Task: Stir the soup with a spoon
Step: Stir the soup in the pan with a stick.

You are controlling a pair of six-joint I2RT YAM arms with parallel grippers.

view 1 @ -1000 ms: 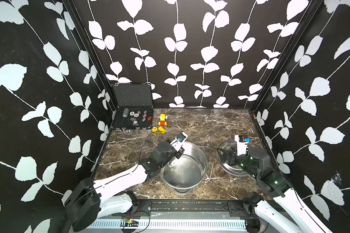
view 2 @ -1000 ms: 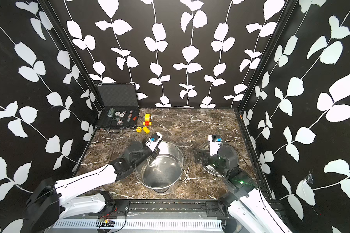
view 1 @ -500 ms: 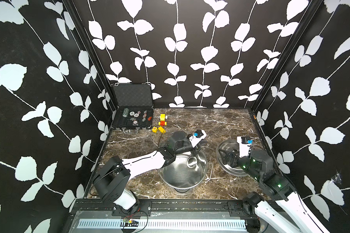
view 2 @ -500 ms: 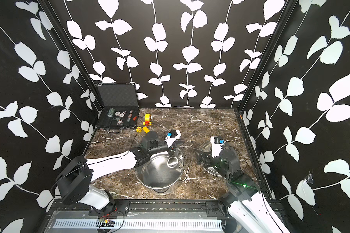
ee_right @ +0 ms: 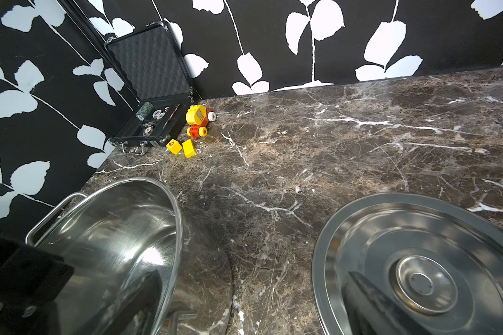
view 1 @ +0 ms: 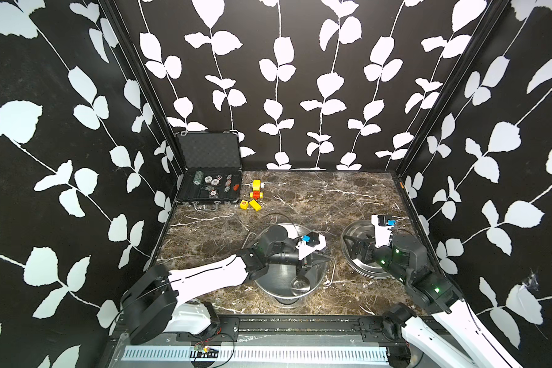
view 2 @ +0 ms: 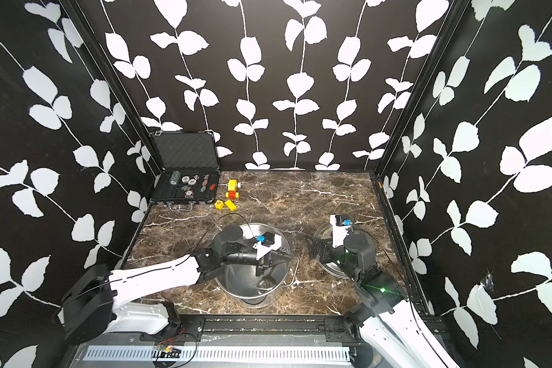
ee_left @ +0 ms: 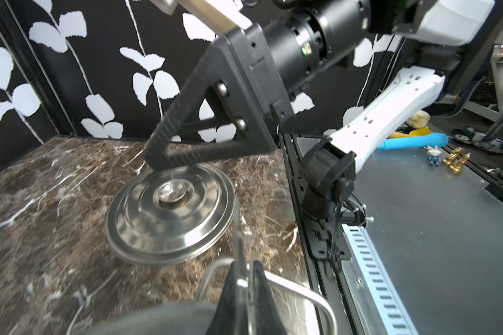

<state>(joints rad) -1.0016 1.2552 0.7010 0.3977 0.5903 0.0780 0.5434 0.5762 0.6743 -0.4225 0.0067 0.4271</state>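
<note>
The steel pot (view 1: 274, 280) (view 2: 236, 280) stands front centre on the marble table; its inside is bare shiny metal, and I see no soup in it. My left gripper (view 1: 311, 263) (view 2: 265, 266) hangs over the pot's right side, shut on the thin handle of the spoon (view 1: 300, 282) (view 2: 266, 282), whose small bowl sits low inside near the front right wall. In the left wrist view the spoon (ee_left: 238, 229) rises from the left gripper (ee_left: 241, 290), beside the pot's wire handle (ee_left: 299, 291). My right gripper (view 1: 356, 250) (ee_right: 250, 275) stands open and empty just above the lid (view 1: 354, 229) (ee_right: 418, 246).
An open black case (view 1: 209, 188) holding poker chips sits at the back left, with yellow and red toy blocks (view 1: 255, 194) beside it. The flat round lid (ee_left: 169, 220) lies right of the pot. Patterned walls close three sides, and a metal rail runs along the front.
The left gripper has carried the spoon from the pot's far left rim across to the right, then toward the front. The right arm has barely moved.
</note>
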